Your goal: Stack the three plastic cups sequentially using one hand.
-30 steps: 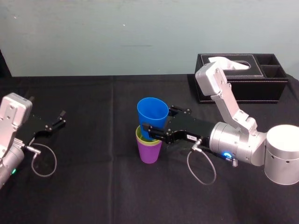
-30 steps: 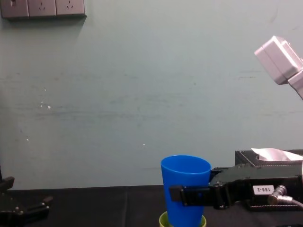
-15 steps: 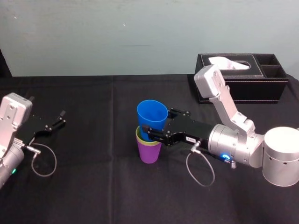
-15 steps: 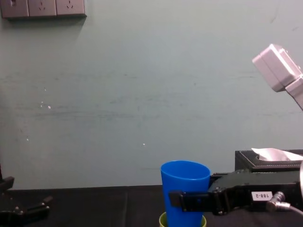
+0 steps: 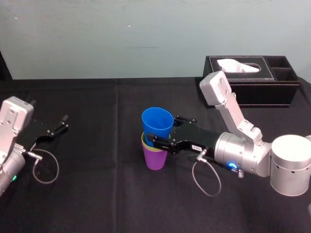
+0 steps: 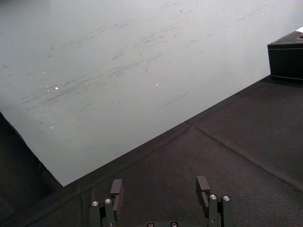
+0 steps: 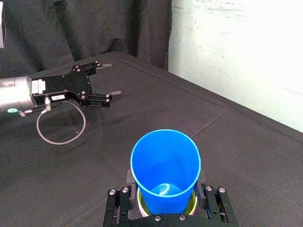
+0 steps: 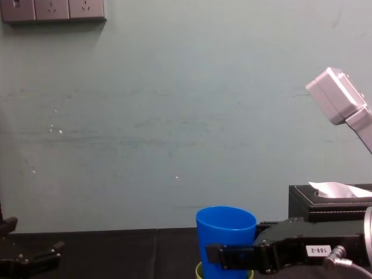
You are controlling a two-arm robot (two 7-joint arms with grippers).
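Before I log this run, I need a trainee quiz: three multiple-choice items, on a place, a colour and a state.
1. Over the black-clothed table, the black left gripper sits: A. far right; B. far left; C. centre.
2. The black right gripper is: A. shut on the bright blue plastic cup; B. open, empty; C. holding a cable.
3. Lowest of the smooth tapered plastic cups: A. blue cup; B. red cup; C. purple cup.
Key: B, it sits open beside the left edge; A, it clamps the blue cup's sides; C, purple shows beneath the others.
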